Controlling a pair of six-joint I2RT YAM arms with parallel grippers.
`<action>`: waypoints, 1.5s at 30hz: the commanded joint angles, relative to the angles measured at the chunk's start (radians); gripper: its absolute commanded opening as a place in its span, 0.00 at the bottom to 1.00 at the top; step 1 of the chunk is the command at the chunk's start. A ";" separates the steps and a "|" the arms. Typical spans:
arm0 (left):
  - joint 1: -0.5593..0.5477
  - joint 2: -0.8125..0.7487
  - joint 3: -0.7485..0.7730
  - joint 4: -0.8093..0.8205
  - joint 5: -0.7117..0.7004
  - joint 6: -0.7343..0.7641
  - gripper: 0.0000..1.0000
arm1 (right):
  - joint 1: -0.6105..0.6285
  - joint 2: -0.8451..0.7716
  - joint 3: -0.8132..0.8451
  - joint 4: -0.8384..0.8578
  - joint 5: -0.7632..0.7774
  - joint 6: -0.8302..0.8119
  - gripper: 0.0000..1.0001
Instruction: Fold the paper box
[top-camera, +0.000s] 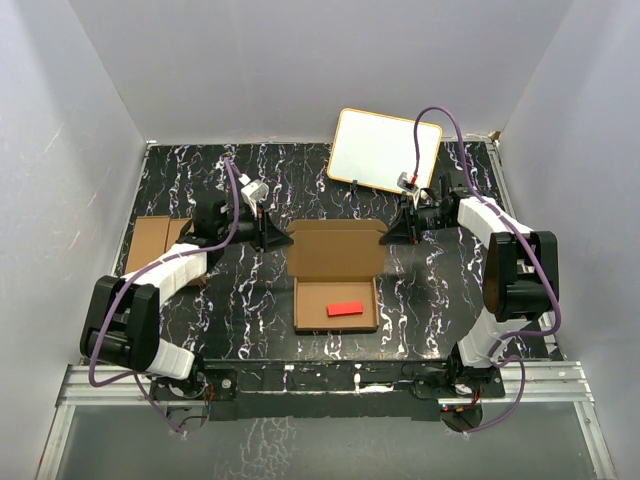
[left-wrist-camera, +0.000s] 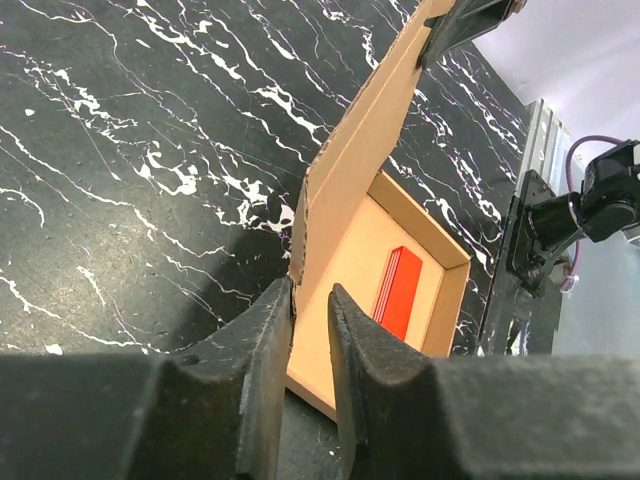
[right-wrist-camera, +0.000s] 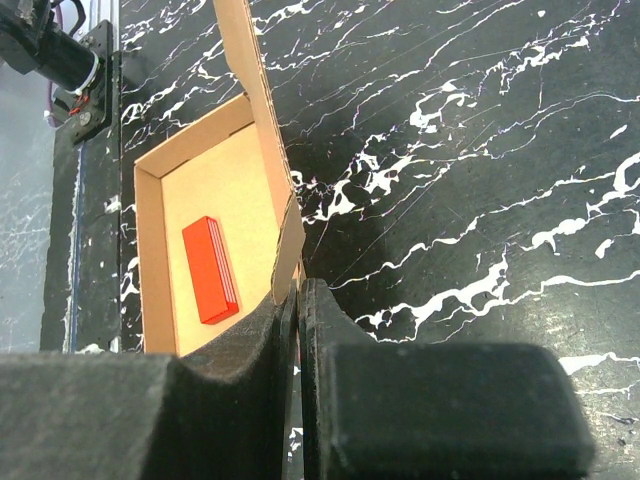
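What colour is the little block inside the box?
The block is bright red, clearest in the right wrist view.

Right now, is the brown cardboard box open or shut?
Open. The brown cardboard box has its lid raised, showing a flat red block inside.

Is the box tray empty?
No, a red block lies flat inside the tray of the paper box.

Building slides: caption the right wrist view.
Right hand pinches a lid flap of the open paper box; a red block lies inside.
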 joint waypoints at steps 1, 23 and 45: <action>0.004 0.011 0.047 0.000 0.058 0.007 0.15 | -0.001 -0.032 0.041 0.007 -0.032 -0.056 0.08; -0.155 -0.072 0.020 0.168 -0.703 -0.108 0.00 | 0.233 -0.123 0.053 0.583 0.533 0.485 0.08; -0.437 0.090 0.135 0.198 -1.345 -0.186 0.00 | 0.463 -0.209 -0.179 1.019 1.273 0.871 0.09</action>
